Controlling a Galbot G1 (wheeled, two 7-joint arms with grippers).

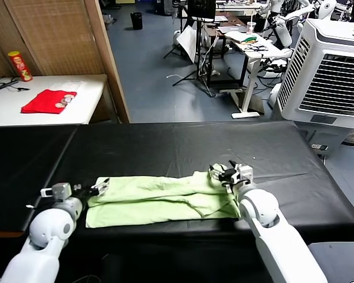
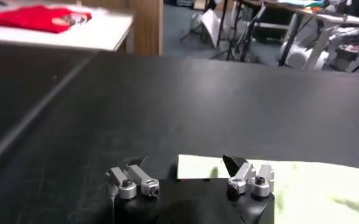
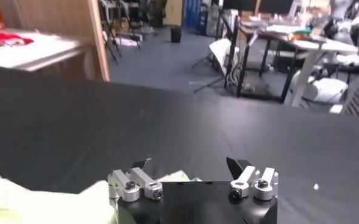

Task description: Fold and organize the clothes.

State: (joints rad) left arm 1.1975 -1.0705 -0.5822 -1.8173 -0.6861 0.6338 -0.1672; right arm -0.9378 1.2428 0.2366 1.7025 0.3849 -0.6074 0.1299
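Note:
The clothes (image 1: 159, 200), a pale light-green T-shirt, lie folded into a long band across the near part of the black table (image 1: 183, 147). My left gripper (image 1: 98, 188) is at the band's left end. In the left wrist view it (image 2: 185, 163) stands open, with a corner of the clothes (image 2: 194, 167) lying on the table between its fingers (image 2: 247, 175), not pinched. My right gripper (image 1: 229, 173) hovers over the band's bunched right end. The right wrist view shows it (image 3: 190, 165) open, the clothes (image 3: 45, 206) below and to one side of it.
A folded red garment (image 1: 47, 101) and a red can (image 1: 19, 65) sit on a white table at the back left. A wooden partition (image 1: 109, 59) stands behind the table. A white air cooler (image 1: 330, 71) stands at the right. The table's front edge runs just below the shirt.

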